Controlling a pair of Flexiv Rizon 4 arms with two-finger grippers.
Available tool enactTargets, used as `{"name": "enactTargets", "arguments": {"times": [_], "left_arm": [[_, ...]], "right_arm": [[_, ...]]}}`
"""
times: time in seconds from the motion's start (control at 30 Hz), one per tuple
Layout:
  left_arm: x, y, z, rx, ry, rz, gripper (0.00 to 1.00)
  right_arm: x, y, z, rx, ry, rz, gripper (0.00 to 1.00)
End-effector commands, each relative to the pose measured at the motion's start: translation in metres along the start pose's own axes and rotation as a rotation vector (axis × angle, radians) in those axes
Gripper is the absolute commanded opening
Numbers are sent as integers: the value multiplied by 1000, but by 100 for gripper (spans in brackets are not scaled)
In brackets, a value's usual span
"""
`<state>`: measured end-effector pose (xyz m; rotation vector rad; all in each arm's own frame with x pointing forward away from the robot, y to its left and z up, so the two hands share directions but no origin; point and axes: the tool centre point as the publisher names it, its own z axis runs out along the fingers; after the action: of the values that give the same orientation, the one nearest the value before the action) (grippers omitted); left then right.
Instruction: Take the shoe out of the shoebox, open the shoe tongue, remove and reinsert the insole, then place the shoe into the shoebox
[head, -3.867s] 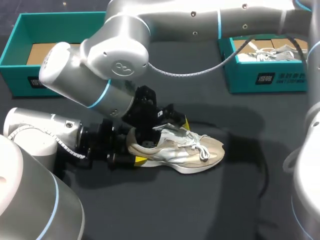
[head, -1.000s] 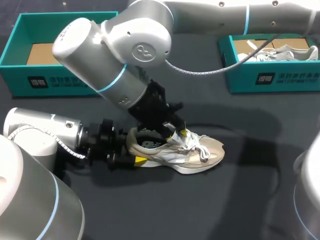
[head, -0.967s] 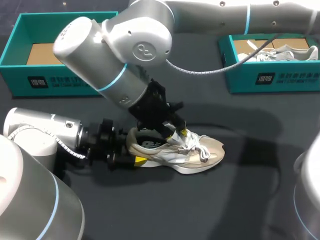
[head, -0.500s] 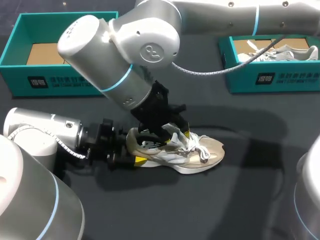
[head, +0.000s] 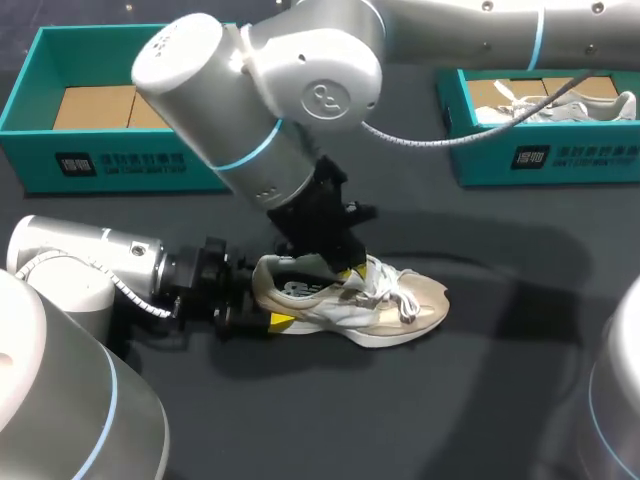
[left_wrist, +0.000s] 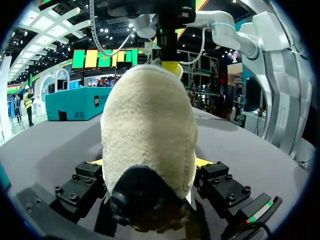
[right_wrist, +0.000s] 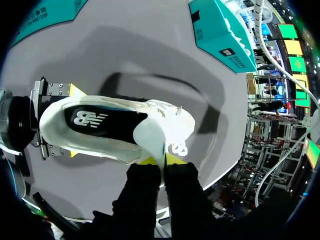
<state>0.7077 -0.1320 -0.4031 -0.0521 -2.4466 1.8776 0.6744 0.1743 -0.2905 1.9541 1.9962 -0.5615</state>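
A beige and white shoe (head: 395, 300) lies on its sole on the dark table, toe to the right. Its black insole (right_wrist: 95, 120) with a white logo shows inside. My left gripper (head: 262, 297) comes in low from the left, and its fingers (right_wrist: 50, 90) press on both sides of the heel (left_wrist: 150, 130). My right gripper (head: 345, 268) reaches down from above. It is shut on the white tongue (right_wrist: 150, 135), which it pinches between its yellow tips (right_wrist: 161, 160) and holds raised off the laces.
A teal shoebox (head: 110, 165) with cardboard in it stands at the back left. Another teal shoebox (head: 540, 155) at the back right holds a second shoe (head: 545, 105). Bare dark table lies in front of and to the right of the shoe.
My right gripper's fingers have closed on the tongue, and that arm has shifted a little to the right. The left arm and the shoe have stayed put.
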Motion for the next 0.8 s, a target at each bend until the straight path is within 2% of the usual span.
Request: {"name": "enactTargets", "arguments": {"times": [0.03,0.07,0.63,0.8], "left_arm": [[1,2,1,-1,-2,0,0],[1,2,1,-1,-2,0,0],[1,2,1,-1,-2,0,0],[1,2,1,-1,-2,0,0]], "right_arm": [[-19,-2,6,0,182,323,0],[-21,-2,7,7,210,341,0],[-21,-2,7,7,210,341,0],[-45,15,27,82,320,278,0]]}}
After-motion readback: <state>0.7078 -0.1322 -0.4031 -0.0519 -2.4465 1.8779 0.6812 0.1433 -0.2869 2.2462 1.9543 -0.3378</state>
